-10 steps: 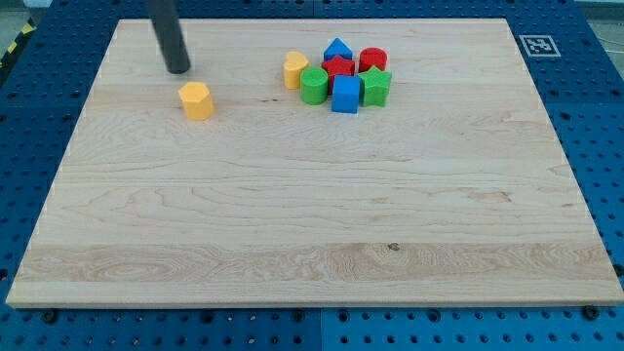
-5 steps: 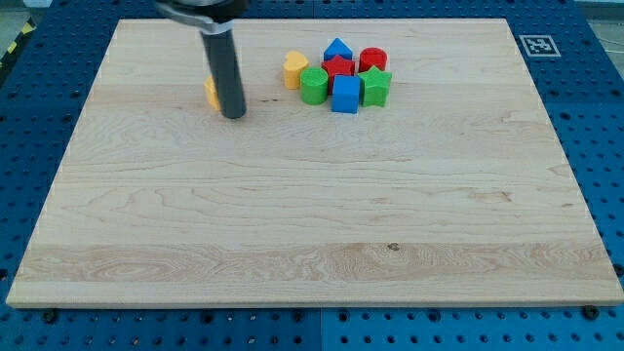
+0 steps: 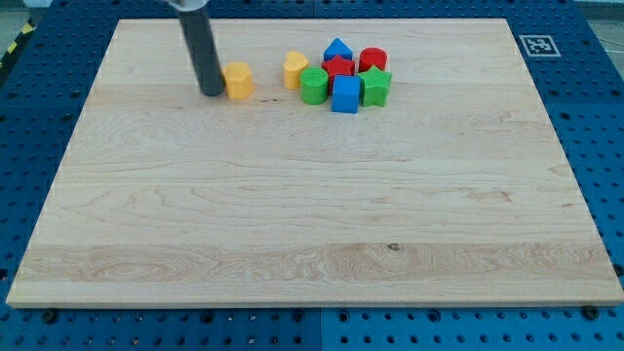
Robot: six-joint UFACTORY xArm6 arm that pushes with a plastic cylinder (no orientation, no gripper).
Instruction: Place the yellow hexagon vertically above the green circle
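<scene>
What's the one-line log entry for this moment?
tip: touching yellow hexagon on its left | hexagon: left of yellow heart, apart | green circle: in cluster | goal: not yet met

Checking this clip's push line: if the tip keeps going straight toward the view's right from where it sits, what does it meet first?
My tip would meet the yellow hexagon first, right beside it; beyond lies the yellow heart. Contact is unclear.

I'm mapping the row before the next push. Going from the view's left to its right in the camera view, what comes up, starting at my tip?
my tip → yellow hexagon → yellow heart → green circle → blue cube → green star
</scene>
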